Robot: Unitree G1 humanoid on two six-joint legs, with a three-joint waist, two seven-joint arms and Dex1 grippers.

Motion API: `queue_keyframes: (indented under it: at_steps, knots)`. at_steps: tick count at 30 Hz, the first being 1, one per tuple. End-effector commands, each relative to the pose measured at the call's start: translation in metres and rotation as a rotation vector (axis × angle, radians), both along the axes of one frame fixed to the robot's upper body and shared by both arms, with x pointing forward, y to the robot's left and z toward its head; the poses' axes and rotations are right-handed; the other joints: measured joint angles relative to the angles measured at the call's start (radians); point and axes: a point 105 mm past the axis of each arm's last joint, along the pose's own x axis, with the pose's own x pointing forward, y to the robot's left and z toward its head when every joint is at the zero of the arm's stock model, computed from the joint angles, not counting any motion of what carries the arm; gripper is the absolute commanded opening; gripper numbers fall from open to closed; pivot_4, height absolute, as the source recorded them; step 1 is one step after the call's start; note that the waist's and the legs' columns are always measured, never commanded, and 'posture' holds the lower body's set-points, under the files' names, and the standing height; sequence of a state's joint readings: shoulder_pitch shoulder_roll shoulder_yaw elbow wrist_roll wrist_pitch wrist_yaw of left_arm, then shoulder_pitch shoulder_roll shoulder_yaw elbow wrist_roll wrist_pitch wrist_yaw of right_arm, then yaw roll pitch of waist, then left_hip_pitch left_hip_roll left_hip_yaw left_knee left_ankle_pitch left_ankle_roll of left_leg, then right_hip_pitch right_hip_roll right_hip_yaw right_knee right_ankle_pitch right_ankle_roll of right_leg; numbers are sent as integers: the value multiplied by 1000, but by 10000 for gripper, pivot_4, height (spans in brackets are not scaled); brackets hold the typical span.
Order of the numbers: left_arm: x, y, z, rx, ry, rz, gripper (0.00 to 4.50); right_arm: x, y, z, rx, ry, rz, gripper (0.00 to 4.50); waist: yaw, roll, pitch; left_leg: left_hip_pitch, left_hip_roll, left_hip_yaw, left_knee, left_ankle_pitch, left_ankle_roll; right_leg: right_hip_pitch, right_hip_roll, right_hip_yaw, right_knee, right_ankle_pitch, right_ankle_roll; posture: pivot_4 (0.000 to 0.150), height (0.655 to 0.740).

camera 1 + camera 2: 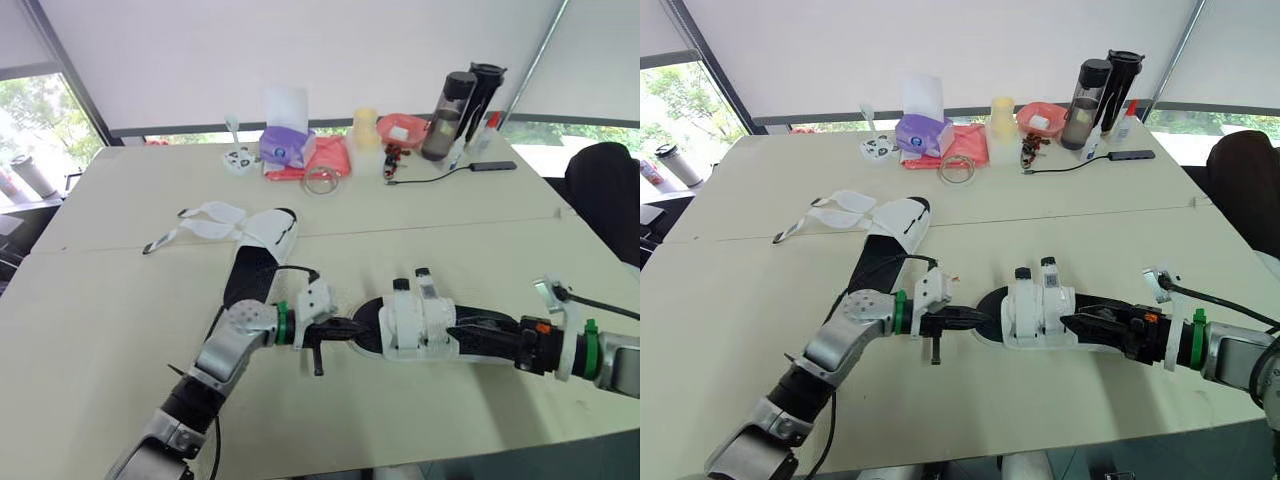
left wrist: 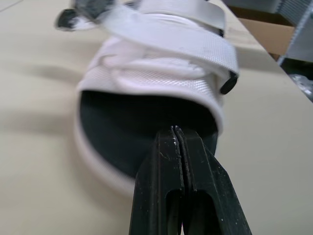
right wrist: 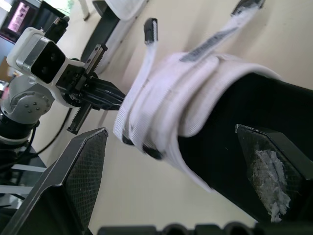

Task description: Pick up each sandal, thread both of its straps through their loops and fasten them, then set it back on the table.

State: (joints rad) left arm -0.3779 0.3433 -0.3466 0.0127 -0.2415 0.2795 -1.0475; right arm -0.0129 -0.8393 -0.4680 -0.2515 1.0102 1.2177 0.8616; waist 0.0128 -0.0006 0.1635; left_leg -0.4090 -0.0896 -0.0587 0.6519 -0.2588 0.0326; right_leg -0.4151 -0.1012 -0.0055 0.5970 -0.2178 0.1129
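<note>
A black-soled sandal [image 1: 420, 325] with white straps lies on the table between my grippers. Both strap ends [image 1: 412, 280] stick up from it, and the right wrist view shows their black tips raised. My left gripper [image 1: 342, 329] is shut, its tips [image 2: 176, 142] resting at the toe end over the black footbed. At the heel end my right gripper [image 3: 171, 132] is open, one finger [image 3: 83, 171] well clear of the sole and the other [image 3: 266, 166] against the heel. The second sandal [image 1: 262, 245] lies farther back to the left, its white straps [image 1: 205, 222] spread on the table.
Along the table's far edge [image 1: 560, 170] stand a purple tissue box [image 1: 283, 145], a pink cloth [image 1: 325, 160], a tape roll [image 1: 322, 181], a yellow cup [image 1: 366, 128], a pink bowl [image 1: 403, 129], two dark bottles [image 1: 460, 105] and a cable with a hub [image 1: 492, 166]. A black chair [image 1: 605, 195] sits at the right.
</note>
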Motion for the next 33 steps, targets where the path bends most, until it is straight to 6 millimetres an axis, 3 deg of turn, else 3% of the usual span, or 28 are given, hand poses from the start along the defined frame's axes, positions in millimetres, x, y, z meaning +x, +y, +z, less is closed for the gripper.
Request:
queue_keyframes:
  at_steps: [1, 9, 10, 12, 15, 19, 23, 25, 31, 33]
  knots:
    - [-9, 18, 27, -28, -48, -3, 0, 8, 8, 4, 68, -13, 24, 44630, -1, 0, 1, 0, 0, 0, 0, 0, 0, 0, 0, 0, 0, 0, 0, 1500, 7400]
    - [-21, 42, 47, 19, -79, 23, 0, 17, 31, -4, 155, 57, 123, 44630, 5, 1, 2, -1, -1, 0, -1, 0, 0, 0, -1, 0, -1, 0, 0, 1500, 7400]
    - [-21, 43, 47, 22, -75, 28, 0, 18, 35, -4, 165, 61, 134, 42326, 3, 1, 2, -1, -1, 0, -1, 0, 0, 0, -1, 0, -1, 0, 0, 1500, 7400]
    - [-22, 46, 43, 30, -67, 40, 0, 22, 40, -4, 191, 68, 139, 36670, 0, 2, 2, -1, -1, 0, -2, 0, 0, -2, -1, 0, -1, 0, 0, 1500, 7400]
    - [-23, 47, 38, 43, -61, 54, 0, 31, 41, -1, 242, 76, 124, 20049, 1, 2, 3, -1, -1, 0, -3, 0, 0, -3, -1, 0, 0, 0, -1, 1500, 7400]
    - [-25, 45, 34, 40, -57, 65, 0, 34, 44, -5, 253, 105, 123, 1389, 3, 2, 3, -2, -1, 1, -3, 0, -1, -4, -1, 1, 0, 0, -1, 1500, 7400]
    - [-24, 46, 31, 41, -51, 76, 0, 28, 46, -1, 258, 95, 141, 635, 3, 2, 3, -2, -1, 0, -3, 0, -1, -4, -1, 1, 0, 0, -1, 1500, 7400]
    - [-24, 46, 31, 41, -51, 79, 0, 33, 40, 10, 300, 52, 94, 635, 2, 2, 3, -2, -1, 0, -3, 0, -1, -4, -1, 1, 0, 0, -1, 1500, 7400]
    - [-24, 43, 38, 23, -67, 77, 0, 57, 4, 53, 482, -117, -203, 635, 2, 4, 4, -3, -1, 1, -3, 0, -1, -5, -1, 1, 1, 1, -1, 1500, 7400]
    - [-24, 37, 44, -10, -77, 74, 0, 67, -22, 57, 570, -158, -433, 635, 3, 4, 4, -3, -1, 1, -4, 0, -1, -6, -1, 1, 1, 1, -1, 1500, 7400]
